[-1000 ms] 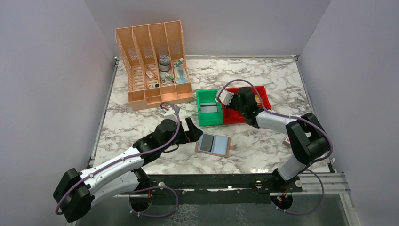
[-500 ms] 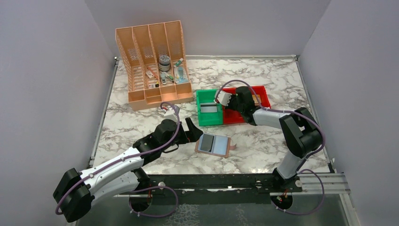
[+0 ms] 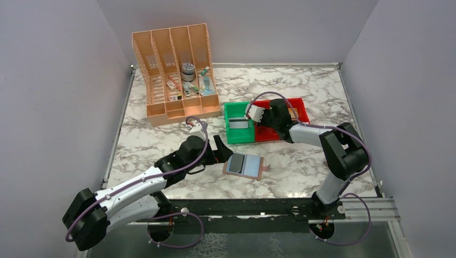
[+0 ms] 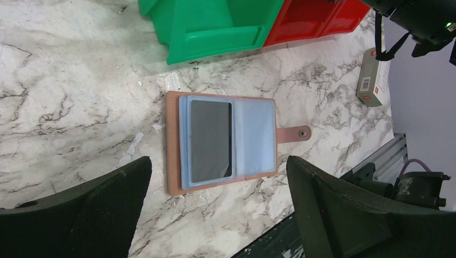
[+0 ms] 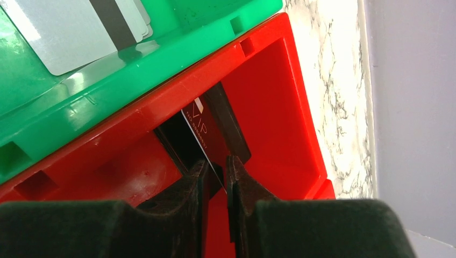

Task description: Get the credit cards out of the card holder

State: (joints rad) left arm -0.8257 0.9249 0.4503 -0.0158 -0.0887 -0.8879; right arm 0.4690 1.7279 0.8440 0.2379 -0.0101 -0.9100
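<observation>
Your right pincer [image 5: 216,161] is down inside the red bin [image 5: 279,118], which sits beyond the card holder [image 4: 226,140] and to its right. A dark credit card [image 5: 201,126] stands on edge between its fingers. The gap between them is a sliver, and I cannot tell whether they are pinching the card or merely flanking it, so treat the drop as unfinished. Spread the jaws wide enough that the card falls clear, and judge it landed only when it lies flat on the bin floor. Then lift straight up before swinging back toward the card holder, or a finger may catch the bin wall or drag the card out. Keep clear of the green bin [image 5: 134,91] just beyond the card holder, where pale cards [image 5: 70,32] already lie. The card holder itself lies open and flat on the table [image 4: 80,80], blue-grey inside up and snap tab [image 4: 294,133] pointing away from the fold. A second card [image 4: 211,140], dark, sits in its left pocket. Your left pincer [image 3: 218,152] hovers by the card holder's far-left corner, spread fully wide and gripping nothing. When you go for the second card, I would press the leather down with the left pincer first, because the light holder will likely slide or lift with the card.
</observation>
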